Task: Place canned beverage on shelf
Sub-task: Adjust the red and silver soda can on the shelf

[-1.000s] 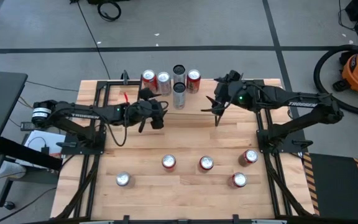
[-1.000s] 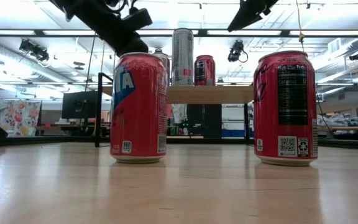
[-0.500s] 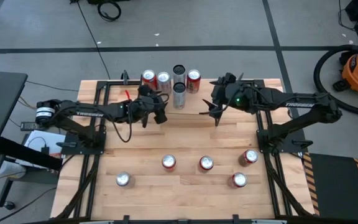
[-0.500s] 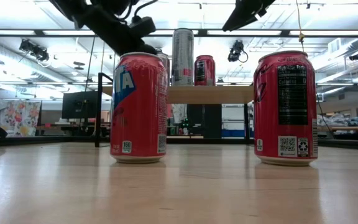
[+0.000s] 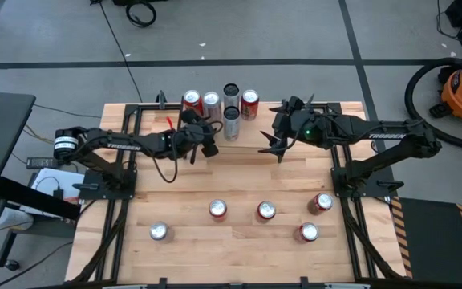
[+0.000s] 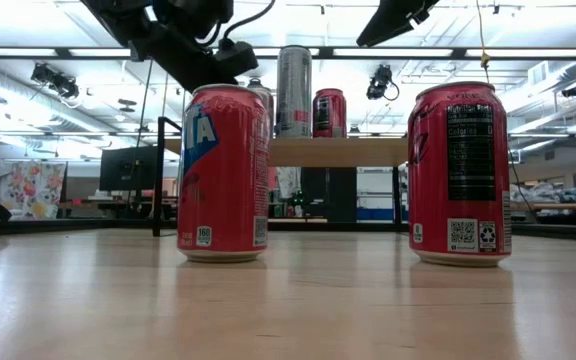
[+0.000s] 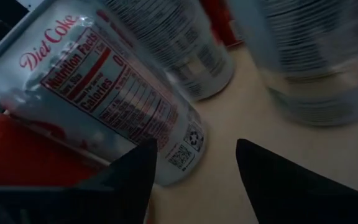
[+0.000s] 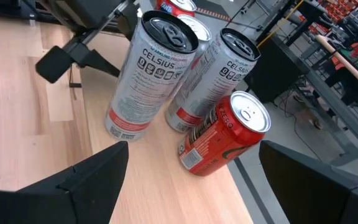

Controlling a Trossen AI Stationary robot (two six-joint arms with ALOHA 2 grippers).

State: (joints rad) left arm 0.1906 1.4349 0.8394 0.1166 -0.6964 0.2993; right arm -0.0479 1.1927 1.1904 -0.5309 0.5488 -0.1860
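The left gripper (image 5: 207, 147) is partly closed beside the cans on the shelf (image 5: 251, 135). The right gripper (image 5: 273, 144) stands wide. Withdraw the left arm level, clear of the silver can (image 7: 114, 93).

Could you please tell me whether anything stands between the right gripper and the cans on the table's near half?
Nothing visible does. The right gripper hovers by the shelf, and only bare table lies between it and the nearest can.
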